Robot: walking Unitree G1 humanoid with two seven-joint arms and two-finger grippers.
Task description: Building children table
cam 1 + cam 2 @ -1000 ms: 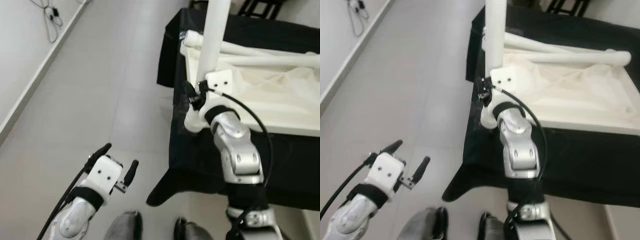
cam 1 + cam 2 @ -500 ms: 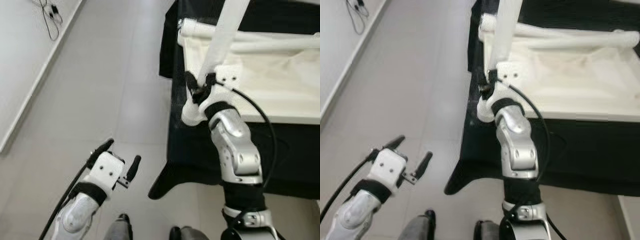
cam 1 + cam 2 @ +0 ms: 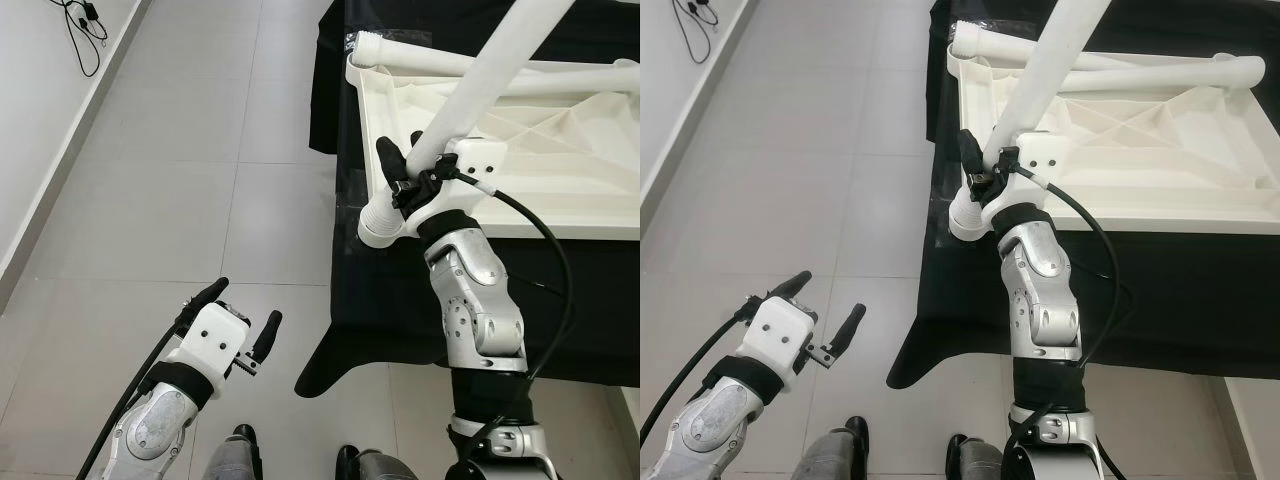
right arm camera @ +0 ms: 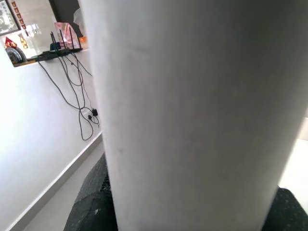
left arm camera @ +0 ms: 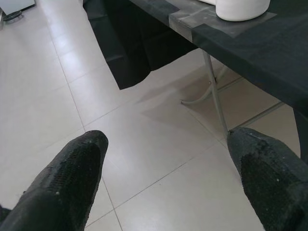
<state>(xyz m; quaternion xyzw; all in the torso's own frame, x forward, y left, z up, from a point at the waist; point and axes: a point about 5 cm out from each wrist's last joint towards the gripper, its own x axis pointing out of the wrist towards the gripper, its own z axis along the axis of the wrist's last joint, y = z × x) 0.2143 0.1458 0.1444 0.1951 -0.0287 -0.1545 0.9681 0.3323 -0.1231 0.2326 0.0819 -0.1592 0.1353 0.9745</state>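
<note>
Two black fingers of the right gripper (image 3: 412,165) are clamped on a white table leg (image 3: 488,73), which tilts up and away to the far right. Its ribbed lower end sits just left of the gripper, at the near left corner of the upturned white tabletop (image 3: 540,170), which lies on a black-draped table (image 3: 590,300). Another leg (image 3: 1140,66) lies along the tabletop's far edge. Lower left, the left gripper (image 3: 240,320) hangs over the tiled floor (image 3: 150,200), fingers apart, holding nothing.
</note>
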